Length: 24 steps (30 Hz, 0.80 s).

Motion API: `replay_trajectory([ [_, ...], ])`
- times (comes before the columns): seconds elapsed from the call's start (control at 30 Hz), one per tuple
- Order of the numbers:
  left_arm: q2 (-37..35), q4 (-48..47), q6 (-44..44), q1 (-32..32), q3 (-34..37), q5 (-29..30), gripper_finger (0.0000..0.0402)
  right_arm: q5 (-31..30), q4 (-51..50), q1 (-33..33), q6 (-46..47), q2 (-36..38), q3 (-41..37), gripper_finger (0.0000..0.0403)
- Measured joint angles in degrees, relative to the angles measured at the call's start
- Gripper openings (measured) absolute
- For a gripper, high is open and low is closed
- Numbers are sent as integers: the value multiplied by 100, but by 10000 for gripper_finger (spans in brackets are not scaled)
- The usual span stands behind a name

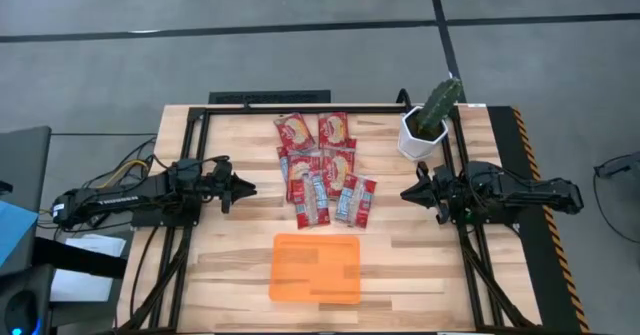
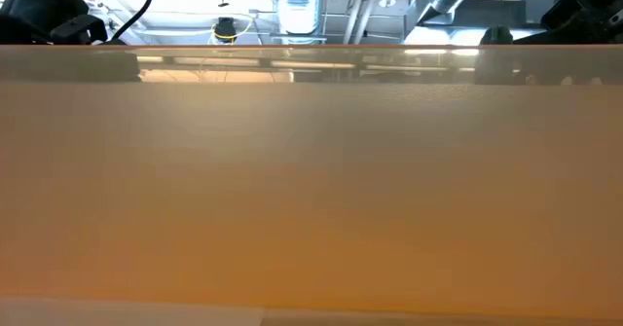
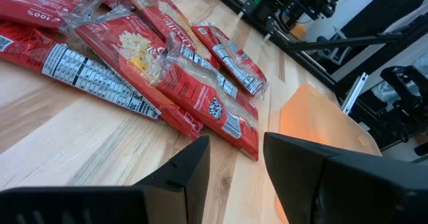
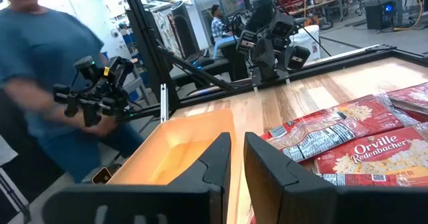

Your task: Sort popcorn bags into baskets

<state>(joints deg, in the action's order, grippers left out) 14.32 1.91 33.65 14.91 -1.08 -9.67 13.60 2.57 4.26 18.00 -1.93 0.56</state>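
The wooden surface (image 1: 230,265) lies bare along both sides of the orange tray (image 1: 315,268), which sits near the front edge. The popcorn bags (image 1: 322,167) cluster mid-surface, just behind the tray. The left claw (image 1: 244,187) and right claw (image 1: 408,191) flank the bags, low and level, both narrowly parted, holding nothing.

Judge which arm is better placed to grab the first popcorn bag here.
Roughly even, with a slight edge to the right. The right tool sits a little closer to the nearest of the popcorn bags than the left tool does to its side of the pile. Both hover empty, and the orange tray lies about midway between them.
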Motion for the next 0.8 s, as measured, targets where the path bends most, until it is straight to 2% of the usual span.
replay_trajectory([
  [0.3,0,32,-136,-2,3,96,130,0,1,0,0,1,0,67],
  [0.43,-2,148,-1725,5,11,1181,130,-1,2,-1,0,1,0,67],
  [0.53,-2,132,-2522,5,13,1787,130,-1,1,1,0,0,0,68],
  [0.7,-2,150,-3202,3,13,2298,130,1,2,-1,0,1,2,67],
  [0.8,0,149,-2985,3,13,2275,130,0,1,0,0,1,0,68],
])
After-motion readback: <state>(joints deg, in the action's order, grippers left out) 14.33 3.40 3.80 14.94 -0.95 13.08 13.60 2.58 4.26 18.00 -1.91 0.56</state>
